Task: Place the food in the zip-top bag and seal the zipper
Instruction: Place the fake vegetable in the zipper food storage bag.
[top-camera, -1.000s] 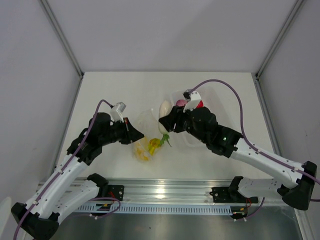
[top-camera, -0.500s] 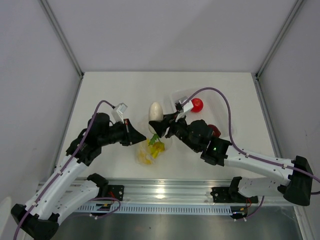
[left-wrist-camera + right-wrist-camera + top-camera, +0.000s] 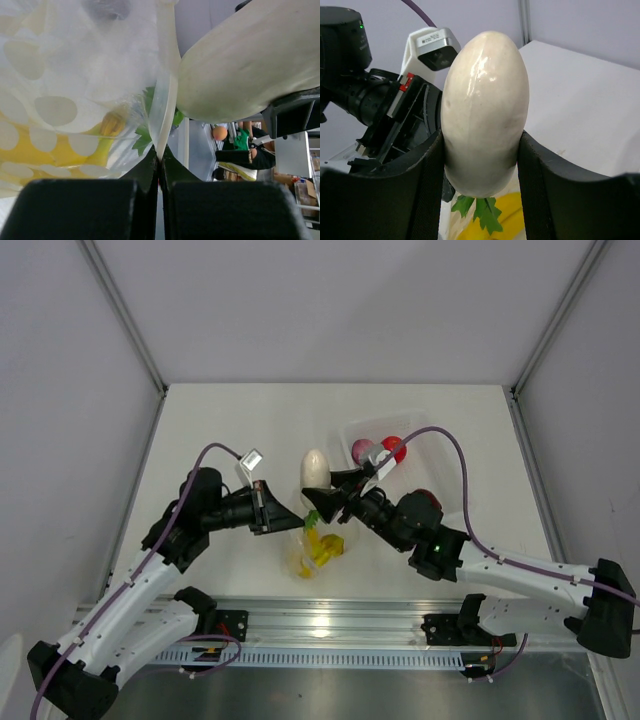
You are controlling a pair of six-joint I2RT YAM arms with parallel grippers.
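Observation:
My right gripper (image 3: pixel 322 498) is shut on the white oblong piece (image 3: pixel 316 468), green leaves down, and holds it over the mouth of the zip-top bag (image 3: pixel 312 550). In the right wrist view the white piece (image 3: pixel 485 112) sits between both fingers, its leaves (image 3: pixel 479 210) above the yellow banana bunch (image 3: pixel 495 220). My left gripper (image 3: pixel 282 520) is shut on the bag's edge (image 3: pixel 164 105), the jaws pressed together on the film. The banana bunch (image 3: pixel 318 548) lies inside the bag (image 3: pixel 65 90). The pink-purple onion (image 3: pixel 362 450), the red fruit (image 3: pixel 394 448) and the dark red apple (image 3: pixel 424 502) sit in the tray.
The translucent white tray (image 3: pixel 452 476) stands right of the bag, partly under my right arm. A metal rail (image 3: pixel 330 625) runs along the near table edge. Grey walls close in the left, right and far sides.
My right gripper has carried the white piece from the tray leftward to the bag's mouth. My left gripper has moved right and lifted the bag's edge; the bag and banana shifted slightly nearer.

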